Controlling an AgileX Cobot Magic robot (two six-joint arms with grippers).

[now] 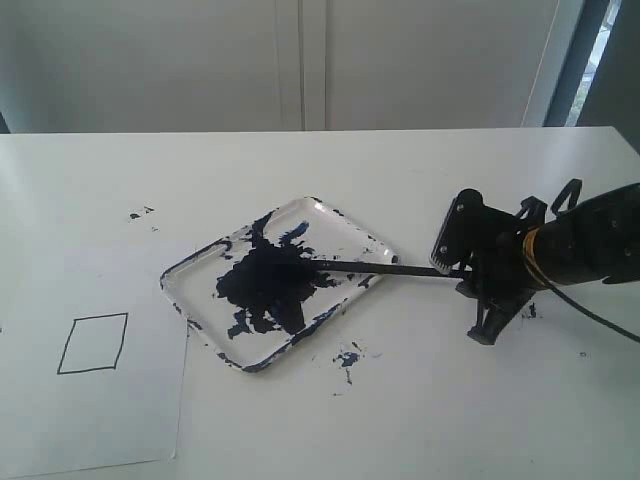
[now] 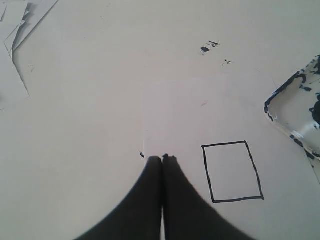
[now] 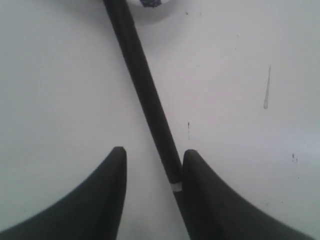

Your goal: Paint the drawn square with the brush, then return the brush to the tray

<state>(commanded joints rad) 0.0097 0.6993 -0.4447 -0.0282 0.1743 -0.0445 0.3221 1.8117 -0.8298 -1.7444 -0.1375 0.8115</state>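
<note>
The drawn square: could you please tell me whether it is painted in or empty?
Empty. The drawn square shows only its thin black outline, plain white inside, in both the left wrist and exterior views.

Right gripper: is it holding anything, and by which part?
Nothing gripped yet. The right gripper stands open around the brush near its handle end; a gap shows beside one finger. The left gripper is shut on nothing.

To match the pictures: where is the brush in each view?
Exterior view: the brush reaches from the tray to the right gripper.
Left wrist view: not in it.
Right wrist view: the brush passes between the open jaws.
Shared landmark, exterior and right wrist: the right gripper.
</note>
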